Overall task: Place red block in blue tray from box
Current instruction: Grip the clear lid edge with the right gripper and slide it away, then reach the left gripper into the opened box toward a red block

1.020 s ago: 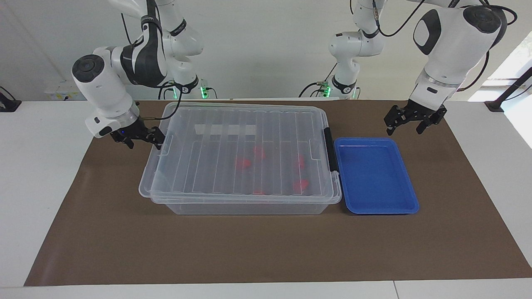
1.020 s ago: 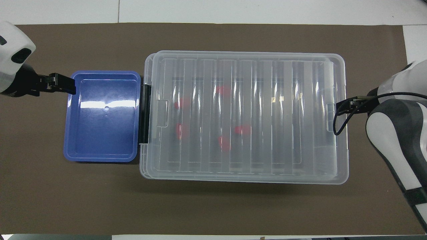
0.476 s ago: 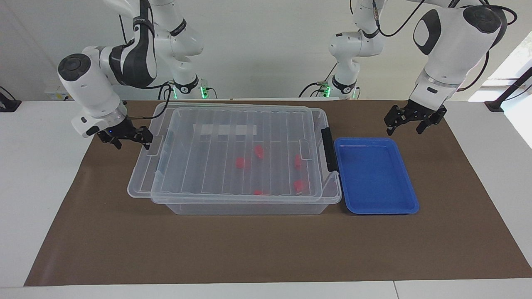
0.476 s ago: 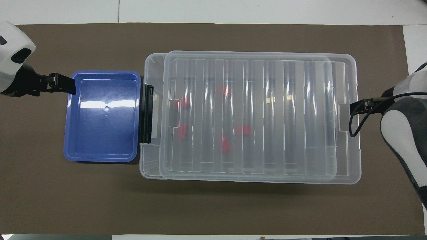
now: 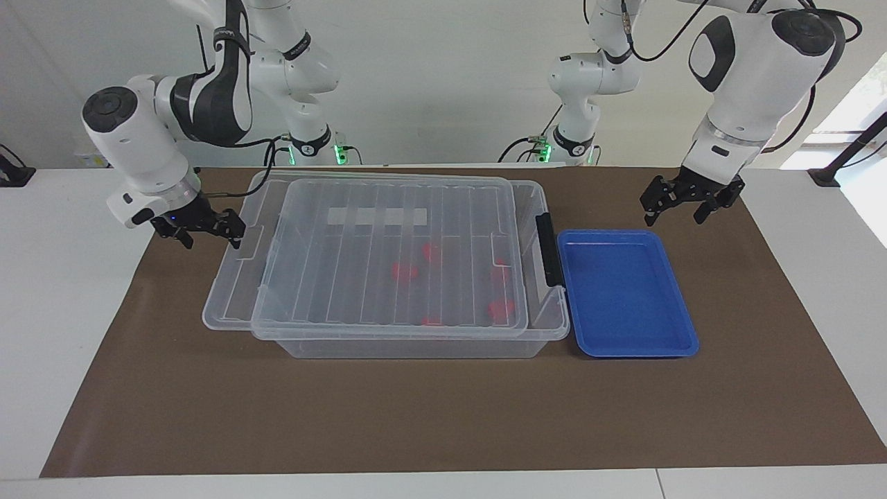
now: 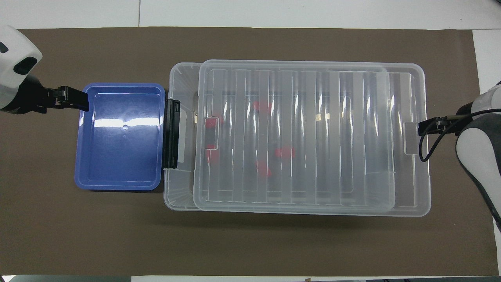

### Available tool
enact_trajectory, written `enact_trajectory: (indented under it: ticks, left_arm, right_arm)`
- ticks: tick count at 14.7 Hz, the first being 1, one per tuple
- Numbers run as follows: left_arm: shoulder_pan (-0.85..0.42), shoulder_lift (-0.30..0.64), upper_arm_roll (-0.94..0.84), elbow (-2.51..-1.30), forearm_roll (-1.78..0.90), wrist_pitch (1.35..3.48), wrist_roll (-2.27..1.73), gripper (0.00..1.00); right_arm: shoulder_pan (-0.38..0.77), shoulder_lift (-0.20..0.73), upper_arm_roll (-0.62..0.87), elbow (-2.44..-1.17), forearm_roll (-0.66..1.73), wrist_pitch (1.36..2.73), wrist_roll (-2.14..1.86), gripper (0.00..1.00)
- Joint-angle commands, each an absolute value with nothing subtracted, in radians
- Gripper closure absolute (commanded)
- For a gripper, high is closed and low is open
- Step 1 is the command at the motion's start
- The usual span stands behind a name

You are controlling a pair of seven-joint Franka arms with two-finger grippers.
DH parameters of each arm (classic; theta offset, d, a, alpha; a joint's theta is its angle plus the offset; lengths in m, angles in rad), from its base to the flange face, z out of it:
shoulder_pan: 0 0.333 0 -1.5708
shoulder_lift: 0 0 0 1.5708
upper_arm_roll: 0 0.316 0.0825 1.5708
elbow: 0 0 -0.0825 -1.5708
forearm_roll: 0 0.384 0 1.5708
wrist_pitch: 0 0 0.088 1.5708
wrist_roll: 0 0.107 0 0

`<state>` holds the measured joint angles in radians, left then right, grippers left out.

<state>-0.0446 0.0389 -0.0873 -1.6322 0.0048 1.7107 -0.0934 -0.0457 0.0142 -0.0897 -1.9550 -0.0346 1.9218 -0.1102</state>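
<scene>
Clear ribbed lid [image 5: 360,263] over a clear box [image 5: 416,344] with a black clip [image 5: 547,249]; red blocks [image 5: 500,309] show through. Bright blue tray [image 5: 627,294]. Brown mat [image 5: 443,416] on the white worktop [image 5: 55,291].

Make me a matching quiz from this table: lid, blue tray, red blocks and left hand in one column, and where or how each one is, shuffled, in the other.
Column one:
1. lid
2. blue tray
3. red blocks
4. left hand

Column two:
A. inside the box, under clear plastic
B. empty, beside the box's black clip
C. hovering by a corner of the tray
D. offset toward the right arm's end, overhanging the box

Pairs: 1-D, 2-B, 3-A, 4-C
</scene>
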Motion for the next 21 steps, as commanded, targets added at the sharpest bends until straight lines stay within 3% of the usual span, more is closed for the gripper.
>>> enact_trajectory:
  ticks: [1, 11, 21]
  left_arm:
    - [-0.031, 0.008, -0.094, -1.671, -0.006, 1.721, -0.081, 0.00]
    - [-0.066, 0.008, -0.103, -1.674, -0.006, 1.743, -0.095, 0.00]
    - [-0.311, -0.026, -0.104, -1.795, -0.006, 1.884, -0.385, 0.00]
  right_arm:
    - [-0.052, -0.011, -0.123, -1.987, -0.051, 1.948, -0.172, 0.00]
    - [-0.049, -0.011, -0.205, -1.990, -0.051, 1.983, -0.278, 0.00]
    - [-0.048, -0.008, -0.267, -1.996, -0.051, 2.011, -0.371, 0.00]
